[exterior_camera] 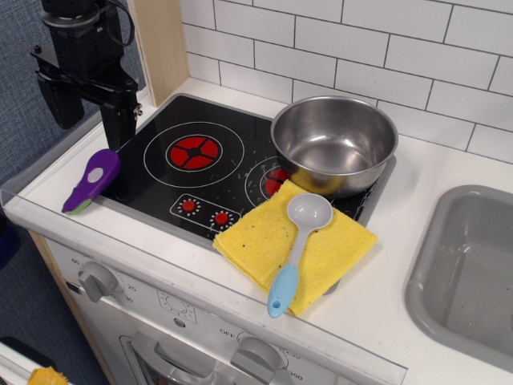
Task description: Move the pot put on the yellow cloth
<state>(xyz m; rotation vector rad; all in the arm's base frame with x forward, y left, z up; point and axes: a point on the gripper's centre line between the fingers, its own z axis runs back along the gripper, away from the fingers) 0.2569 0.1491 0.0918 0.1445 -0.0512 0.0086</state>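
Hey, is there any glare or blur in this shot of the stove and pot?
In the observation.image view, all is sharp; the round shiny steel pot shows bright highlights inside, the glossy black cooktop reflects faintly, and shadows are soft.

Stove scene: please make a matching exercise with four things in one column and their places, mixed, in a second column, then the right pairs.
Things:
1. pot
2. yellow cloth
3. spoon
4. purple tool

Places:
A. at the left edge of the stove
B. lying on the yellow cloth
C. on the right burner, near the tiled wall
D. at the front of the stove, partly on the white counter

Pairs: 1-C, 2-D, 3-B, 4-A
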